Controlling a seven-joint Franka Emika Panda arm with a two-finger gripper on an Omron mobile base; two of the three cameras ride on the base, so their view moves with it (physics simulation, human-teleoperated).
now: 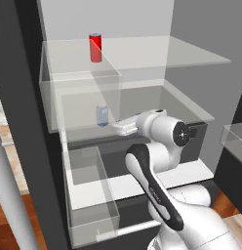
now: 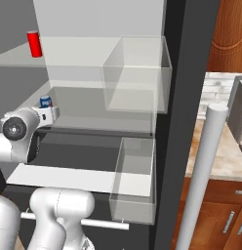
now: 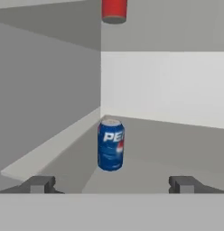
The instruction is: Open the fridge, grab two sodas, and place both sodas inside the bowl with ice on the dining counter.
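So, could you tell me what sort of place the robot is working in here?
Seemingly a kitchen, at an open fridge: clear shelves hold a red can above and a blue can below, and wooden cabinets under a marbled counter stand beside it.

Ahead of the gripper (image 3: 112,184), whose fingertips (image 3: 39,184) we record as dark grey, stands a blue can (image 3: 110,144) with white lettering, a red patch and a silver top. Above it we note a plain red can (image 3: 114,11). We list the fridge (image 1: 25,97) as dark grey outside, white within, with clear colourless shelves (image 1: 142,53).
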